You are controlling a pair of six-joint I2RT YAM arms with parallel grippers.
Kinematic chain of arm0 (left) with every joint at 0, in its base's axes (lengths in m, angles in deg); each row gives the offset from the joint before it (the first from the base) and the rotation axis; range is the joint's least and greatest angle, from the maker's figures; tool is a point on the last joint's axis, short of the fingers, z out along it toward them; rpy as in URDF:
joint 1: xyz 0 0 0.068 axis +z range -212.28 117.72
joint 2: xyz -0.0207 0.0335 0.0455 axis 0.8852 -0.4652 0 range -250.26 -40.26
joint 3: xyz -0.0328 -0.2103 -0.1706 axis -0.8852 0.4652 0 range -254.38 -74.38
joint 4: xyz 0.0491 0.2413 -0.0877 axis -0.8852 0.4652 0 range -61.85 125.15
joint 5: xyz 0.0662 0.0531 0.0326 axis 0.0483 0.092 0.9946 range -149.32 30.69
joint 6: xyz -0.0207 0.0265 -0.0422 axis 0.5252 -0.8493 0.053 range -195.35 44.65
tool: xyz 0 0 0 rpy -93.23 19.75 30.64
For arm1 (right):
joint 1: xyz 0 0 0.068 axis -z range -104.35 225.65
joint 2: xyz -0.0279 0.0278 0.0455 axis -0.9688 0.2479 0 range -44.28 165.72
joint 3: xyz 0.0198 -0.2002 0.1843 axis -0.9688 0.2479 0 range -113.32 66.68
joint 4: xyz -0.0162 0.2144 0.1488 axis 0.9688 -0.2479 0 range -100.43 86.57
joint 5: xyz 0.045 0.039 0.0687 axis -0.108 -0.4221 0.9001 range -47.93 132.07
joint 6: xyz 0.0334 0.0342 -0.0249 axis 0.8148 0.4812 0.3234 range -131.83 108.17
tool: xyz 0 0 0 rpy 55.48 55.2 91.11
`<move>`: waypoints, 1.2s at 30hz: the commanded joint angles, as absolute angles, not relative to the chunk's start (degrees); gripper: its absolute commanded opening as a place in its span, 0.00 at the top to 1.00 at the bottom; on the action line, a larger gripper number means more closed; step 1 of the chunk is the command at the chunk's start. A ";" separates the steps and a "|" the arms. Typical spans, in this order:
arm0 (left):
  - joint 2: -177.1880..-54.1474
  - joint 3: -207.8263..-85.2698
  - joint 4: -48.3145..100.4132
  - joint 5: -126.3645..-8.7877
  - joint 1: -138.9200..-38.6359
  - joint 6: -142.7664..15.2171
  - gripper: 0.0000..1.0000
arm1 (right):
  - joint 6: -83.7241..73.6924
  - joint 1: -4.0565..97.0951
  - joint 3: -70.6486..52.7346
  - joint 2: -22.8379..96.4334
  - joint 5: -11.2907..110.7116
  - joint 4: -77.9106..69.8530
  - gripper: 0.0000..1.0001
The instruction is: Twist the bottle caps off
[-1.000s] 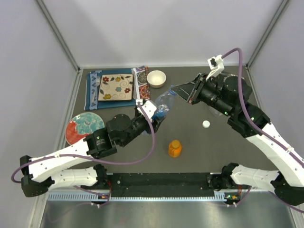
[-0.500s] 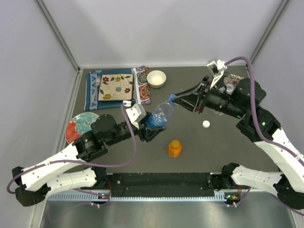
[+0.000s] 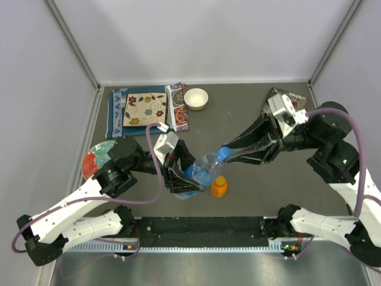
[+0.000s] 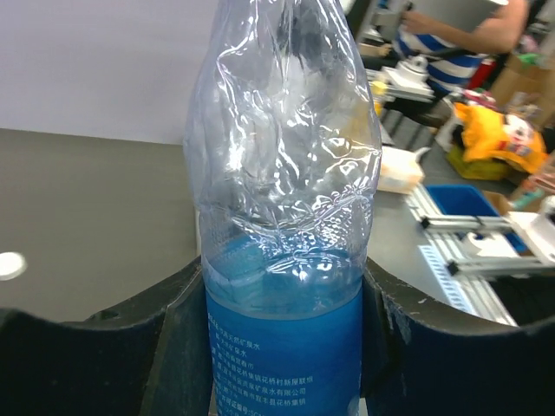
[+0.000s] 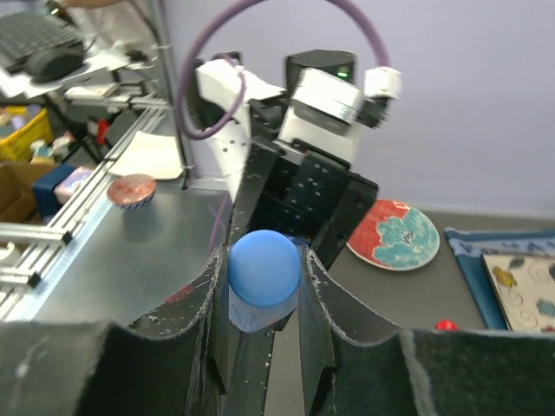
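I am clamping the blue-tinted bottle (image 3: 199, 173) by its body in my left gripper (image 3: 183, 179), just beside the orange bottle (image 3: 219, 186), while my right gripper (image 5: 263, 286) is pinching its blue cap (image 5: 263, 264), the long axis slanting from one gripper straight into the other.

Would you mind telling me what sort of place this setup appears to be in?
Probably a robotics lab or workshop. Robot arms are bolted to a walled table, and the wrist views show a keyboard, aluminium rails and a seated person beyond it.
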State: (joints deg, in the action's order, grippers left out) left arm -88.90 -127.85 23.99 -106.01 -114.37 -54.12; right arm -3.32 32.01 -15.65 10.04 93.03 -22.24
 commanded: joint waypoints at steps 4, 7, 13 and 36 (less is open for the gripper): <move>-90.71 -129.22 7.86 -115.47 -113.61 -44.25 0.64 | -14.02 31.35 -16.20 10.56 111.85 -30.76 1.00; -91.15 -128.96 5.92 -115.91 -113.61 -43.01 0.64 | -16.04 31.44 -15.50 10.21 112.73 -31.82 1.00; -92.29 -129.31 5.04 -117.06 -113.61 -42.48 0.64 | -17.02 31.44 -14.18 10.38 114.58 -32.44 1.00; -88.51 -129.84 22.09 -100.01 -113.52 -57.60 0.62 | -8.41 31.70 -18.40 9.33 86.57 -31.12 0.24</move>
